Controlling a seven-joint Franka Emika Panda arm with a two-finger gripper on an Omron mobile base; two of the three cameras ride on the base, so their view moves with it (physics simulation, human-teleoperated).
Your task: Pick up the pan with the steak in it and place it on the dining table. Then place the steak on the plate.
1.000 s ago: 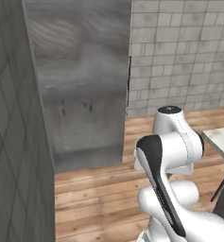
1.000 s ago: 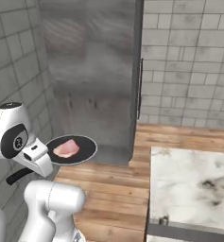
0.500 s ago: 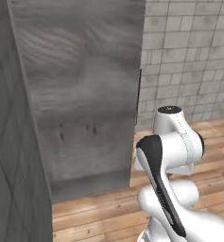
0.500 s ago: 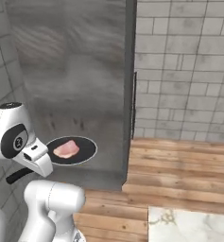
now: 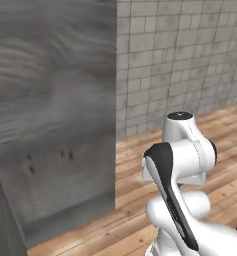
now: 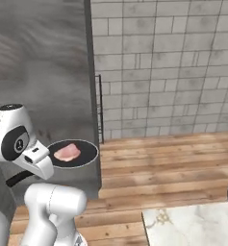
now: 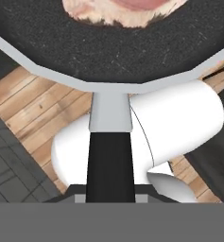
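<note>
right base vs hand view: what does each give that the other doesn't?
Right base alone: the whole pan carried level above the wood floor, a grey tiled wall, a tall dark panel and a marble corner at lower right.
Hand view alone: the pan's black handle close up, running down to the pincer, and the pale rim.
Both: the steak lying inside the pan, and wood floor below.

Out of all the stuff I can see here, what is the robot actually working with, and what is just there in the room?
Part of the job:
- the pan, carried by its handle
- the steak lying in it
- the marble table corner

Just there:
- tall grey cabinet
- tiled wall
- wooden floor
</note>
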